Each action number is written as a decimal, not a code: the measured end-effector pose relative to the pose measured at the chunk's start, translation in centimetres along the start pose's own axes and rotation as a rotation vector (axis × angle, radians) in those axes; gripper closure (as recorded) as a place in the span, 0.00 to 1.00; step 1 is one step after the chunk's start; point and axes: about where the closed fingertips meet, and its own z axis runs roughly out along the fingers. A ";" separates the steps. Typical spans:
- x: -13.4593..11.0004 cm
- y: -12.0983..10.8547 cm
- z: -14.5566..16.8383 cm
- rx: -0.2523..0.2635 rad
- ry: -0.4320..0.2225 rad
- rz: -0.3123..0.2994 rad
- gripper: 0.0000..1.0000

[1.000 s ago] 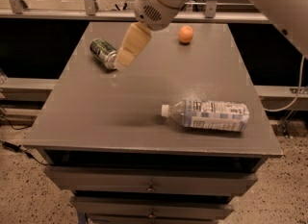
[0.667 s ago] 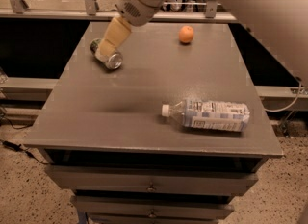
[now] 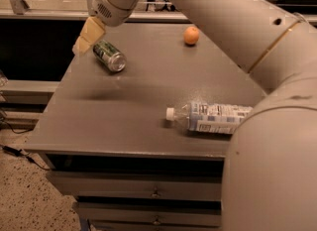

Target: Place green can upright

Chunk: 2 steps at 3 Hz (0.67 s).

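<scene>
The green can [image 3: 110, 56] lies on its side at the back left of the grey table [image 3: 129, 111], its silver end facing the front right. My gripper [image 3: 85, 39] hangs just left of the can's far end, over the table's left edge, its pale fingers pointing down and left. It holds nothing that I can see. The big pale arm fills the top and right of the view.
A clear plastic bottle [image 3: 210, 117] with a blue-white label lies on its side at the front right. An orange [image 3: 191, 35] sits at the back. Drawers [image 3: 148, 190] run below the table front. A railing stands behind.
My gripper has swung left, from over the can's right side to beyond its left end at the table edge. The can has not moved.
</scene>
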 end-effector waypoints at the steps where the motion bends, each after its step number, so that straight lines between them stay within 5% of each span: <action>1: -0.6 -0.2 3.1 0.003 0.046 0.020 0.00; 2: 0.0 -1.3 6.6 0.035 0.137 0.041 0.00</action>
